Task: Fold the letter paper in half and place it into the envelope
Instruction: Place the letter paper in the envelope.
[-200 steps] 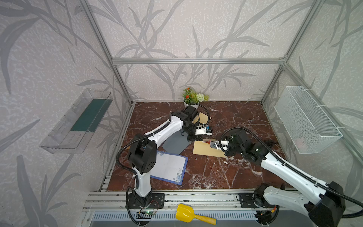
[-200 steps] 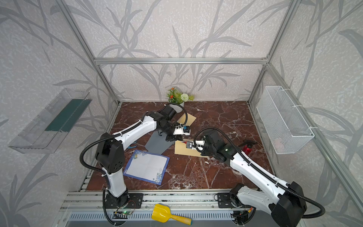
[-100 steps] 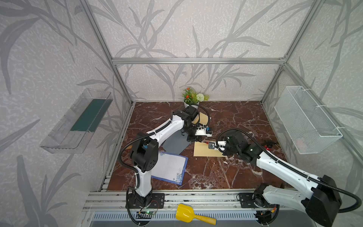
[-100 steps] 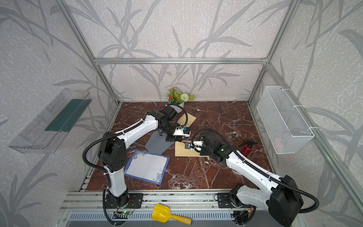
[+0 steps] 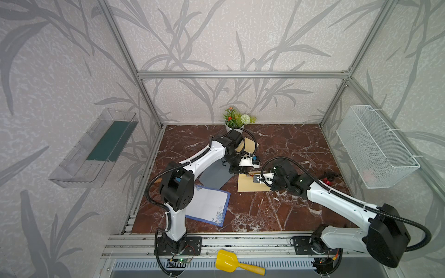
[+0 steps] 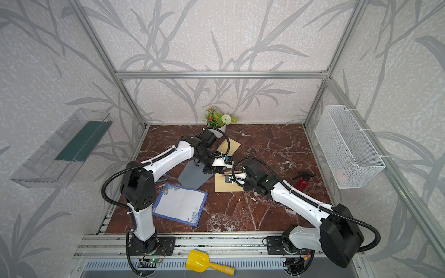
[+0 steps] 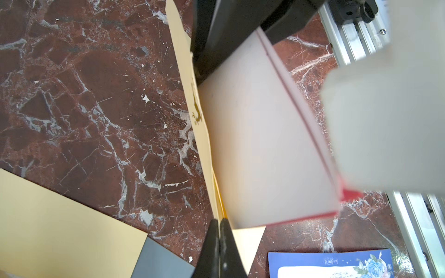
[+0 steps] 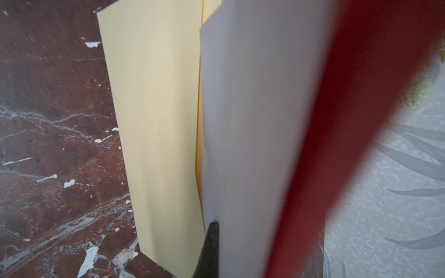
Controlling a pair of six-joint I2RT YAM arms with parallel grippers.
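right gripper (image 8: 215, 227): one finger visible, other behind paper (image 8: 252, 132); clamped on it. left gripper (image 7: 219, 231) pinched tight on envelope (image 5: 248, 187) flap, scene centre. insertion depth unclear. left arm (image 5: 204, 156), right arm (image 5: 337, 197) extended low, wrists nearly meeting.

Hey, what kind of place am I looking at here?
Likely a robot lab cell staged as a desk: an aluminium frame with wallpapered walls, left arm and right arm bolted to a rail, and a marble-look tabletop.
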